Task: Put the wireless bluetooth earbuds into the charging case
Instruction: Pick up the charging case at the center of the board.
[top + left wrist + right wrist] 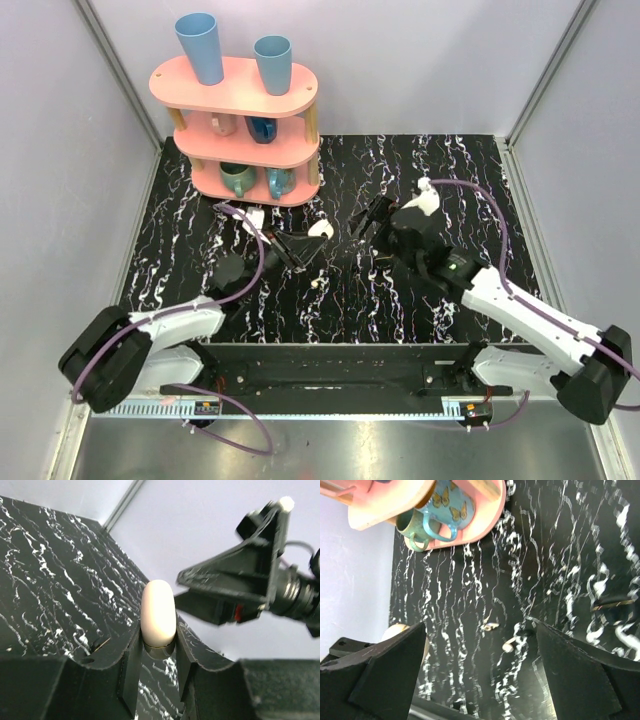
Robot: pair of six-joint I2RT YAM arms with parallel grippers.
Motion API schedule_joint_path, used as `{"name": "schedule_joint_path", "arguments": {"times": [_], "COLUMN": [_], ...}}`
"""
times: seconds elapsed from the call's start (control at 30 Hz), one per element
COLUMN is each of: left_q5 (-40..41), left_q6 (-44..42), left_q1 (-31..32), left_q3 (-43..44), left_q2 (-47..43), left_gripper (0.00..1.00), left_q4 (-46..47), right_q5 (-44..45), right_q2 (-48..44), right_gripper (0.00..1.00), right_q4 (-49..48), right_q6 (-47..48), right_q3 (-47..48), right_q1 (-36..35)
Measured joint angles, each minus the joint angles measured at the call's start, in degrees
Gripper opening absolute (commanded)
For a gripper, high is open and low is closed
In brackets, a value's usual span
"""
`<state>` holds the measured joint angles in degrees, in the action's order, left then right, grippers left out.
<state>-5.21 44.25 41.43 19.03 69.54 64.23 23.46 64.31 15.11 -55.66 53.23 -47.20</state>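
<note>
Two earbuds (490,626) appear to lie loose on the table (450,170), out ahead of the right gripper (366,225), whose jaws stand wide and empty. Left gripper (159,639) is clamped on the charging case (158,611), upright between its fingers. Judgement: neither earbud seated; both insertions outstanding.
</note>
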Motion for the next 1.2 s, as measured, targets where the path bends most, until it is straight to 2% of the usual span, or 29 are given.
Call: {"name": "schedule_joint_path", "arguments": {"times": [0.1,0.23,0.4,0.63,0.73,0.9,1.2], "left_q5": [-6.7,-17.4,-26.3,-34.0,-35.7,-37.7,-40.3], "left_q6": [-2.3,-8.5,-13.3,-19.7,-22.0,-25.9,-28.2], "left_q1": [-2.8,-4.8,-6.1,-8.0,-8.2,-8.2,-8.2], "left_q3": [0.7,7.5,10.7,13.0,13.9,14.4,14.4], "left_q2": [-3.9,-5.9,-6.6,-6.3,-6.3,-6.4,-6.4], "left_gripper": [0.02,0.03,0.04,0.04,0.03,0.04,0.03], "left_q4": [-7.4,-22.5,-30.6,-40.8,-42.4,-46.2,-48.3], "right_q5": [-3.7,-12.1,-25.5,-35.3,-38.4,-40.7,-44.5], "right_q2": [-2.6,-3.9,-3.4,-3.0,-2.3,-0.7,3.6], "right_gripper": [1.00,1.00,1.00,0.97,0.95,0.82,0.85], "right_q4": [1.3,4.3,7.4,11.1,11.3,11.3,9.8], "right_q6": [9.2,21.8,31.6,35.9,36.5,36.5,35.3], "right_q3": [1.8,7.4,12.6,12.5,11.5,8.3,6.4], "right_q1": [2.8,5.3,5.7,5.7,5.7,5.7,5.7]}}
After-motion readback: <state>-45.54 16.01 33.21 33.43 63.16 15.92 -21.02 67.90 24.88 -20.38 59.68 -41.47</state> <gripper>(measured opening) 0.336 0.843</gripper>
